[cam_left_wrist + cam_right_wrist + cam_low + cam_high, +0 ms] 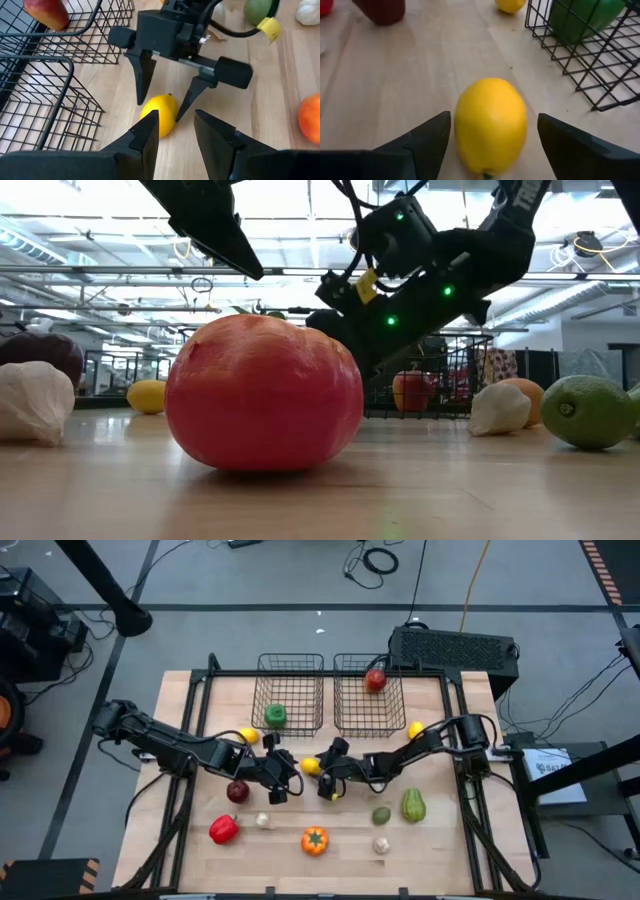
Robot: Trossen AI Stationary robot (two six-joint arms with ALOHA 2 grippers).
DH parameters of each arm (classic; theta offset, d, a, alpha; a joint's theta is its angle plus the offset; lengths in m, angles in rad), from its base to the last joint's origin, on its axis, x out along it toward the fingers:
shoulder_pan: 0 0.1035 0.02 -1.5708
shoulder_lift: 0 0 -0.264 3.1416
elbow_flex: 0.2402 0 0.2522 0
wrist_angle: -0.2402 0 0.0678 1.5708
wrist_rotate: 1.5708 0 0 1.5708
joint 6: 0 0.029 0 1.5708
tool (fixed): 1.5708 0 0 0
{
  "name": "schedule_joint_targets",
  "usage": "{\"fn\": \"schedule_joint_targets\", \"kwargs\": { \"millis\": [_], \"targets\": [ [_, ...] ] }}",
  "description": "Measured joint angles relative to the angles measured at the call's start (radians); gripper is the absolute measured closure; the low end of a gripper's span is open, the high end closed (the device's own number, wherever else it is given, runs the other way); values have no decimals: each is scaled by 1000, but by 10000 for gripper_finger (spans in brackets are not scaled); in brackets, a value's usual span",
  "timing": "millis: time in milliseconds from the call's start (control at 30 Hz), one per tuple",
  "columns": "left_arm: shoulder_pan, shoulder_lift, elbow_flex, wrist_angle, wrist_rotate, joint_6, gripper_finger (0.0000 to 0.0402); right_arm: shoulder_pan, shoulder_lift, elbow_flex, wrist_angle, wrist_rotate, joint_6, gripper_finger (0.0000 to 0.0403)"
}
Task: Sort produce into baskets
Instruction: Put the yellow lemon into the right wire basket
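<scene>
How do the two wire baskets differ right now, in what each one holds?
The left basket holds a green pepper near its front edge; the right basket holds a red apple toward its back. Both are matching dark wire-mesh rectangles side by side at the table's far edge, each holding one item.

Right claw [164,102] open; left claw [176,131] parted

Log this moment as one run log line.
right gripper: open around lemon | left gripper: open, empty, facing it | lemon: on table
</scene>
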Motion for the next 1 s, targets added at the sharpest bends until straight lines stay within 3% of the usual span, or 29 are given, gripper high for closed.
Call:
{"fn": "schedule_joint_targets", "kwargs": {
  "millis": [267, 533, 833, 1000],
  "targets": [
    [0, 0, 0, 0, 0, -3, 269, -19, 57, 2, 66, -39, 8, 168],
    [0, 0, 0, -4, 0, -2, 269, -12, 22, 0, 27, -77, -44, 180],
    [0, 0, 0, -1, -4, -2, 269, -7, -248, -1, -143, -387, -104, 177],
    [1, 0, 0, 19, -29, -6, 269, 3, -394, 0, -252, -352, -374, 177]
  ]
}}
